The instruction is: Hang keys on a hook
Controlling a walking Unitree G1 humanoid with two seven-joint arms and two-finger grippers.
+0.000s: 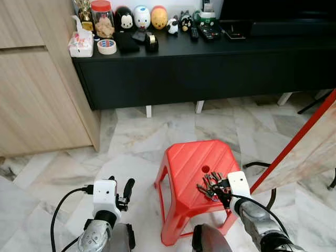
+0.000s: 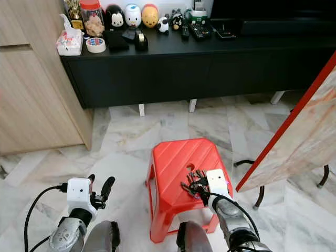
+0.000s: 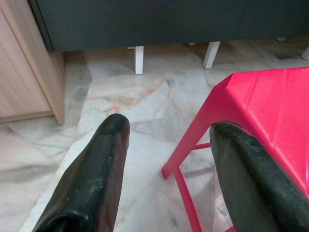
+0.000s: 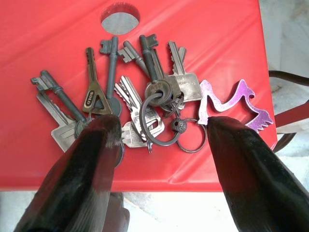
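Your right gripper point(image 4: 159, 145) was over the keys point(image 4: 140, 104), fingers point(image 4: 91, 164) spread wide on either side of the bunch — nothing gripped. The keys lay fanned on the red stool point(image 1: 189, 163), near its right edge, just below the round hole point(image 4: 119, 15). Your left gripper point(image 3: 166, 159) hung open beside the stool, above the marble floor point(image 1: 131, 142) — holding nothing.

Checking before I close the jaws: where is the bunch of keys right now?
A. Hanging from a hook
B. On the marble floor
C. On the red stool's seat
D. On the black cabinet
C: the keys lie on the red stool, between the right gripper's open jaws.
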